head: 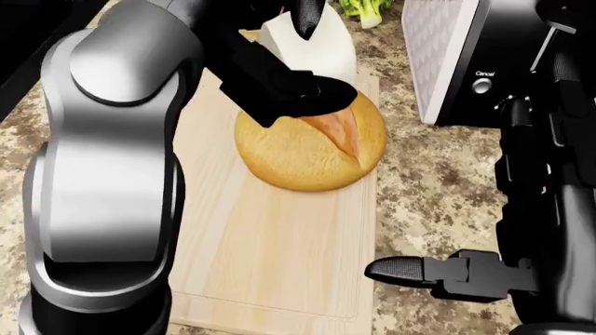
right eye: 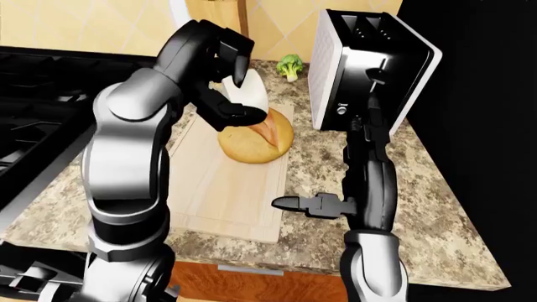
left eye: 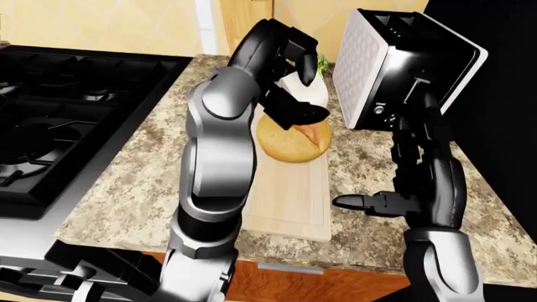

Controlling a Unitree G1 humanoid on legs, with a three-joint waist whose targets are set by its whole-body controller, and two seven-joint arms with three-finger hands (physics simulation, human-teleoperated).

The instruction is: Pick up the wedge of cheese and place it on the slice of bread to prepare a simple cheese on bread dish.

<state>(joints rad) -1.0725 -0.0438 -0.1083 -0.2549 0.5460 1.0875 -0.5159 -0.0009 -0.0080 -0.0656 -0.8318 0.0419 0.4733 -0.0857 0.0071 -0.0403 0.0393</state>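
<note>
A round golden loaf of bread [head: 307,150] lies on the upper part of a pale wooden cutting board [head: 270,251]. Just above the loaf's upper-left edge hangs a white wedge of cheese [head: 330,59], and my left hand [right eye: 241,97] is shut on it, one dark finger over its top and another under it against the loaf. Whether the wedge touches the bread is hidden by the fingers. My right hand [head: 400,269] hovers low over the counter right of the board, fingers stretched out towards the board, holding nothing.
A black and white toaster [head: 466,56] stands right of the bread, close to my right arm. A piece of broccoli [right eye: 289,63] lies beyond the board. A black stove [left eye: 67,107] takes up the left side. The speckled counter's edge [left eye: 277,248] runs below the board.
</note>
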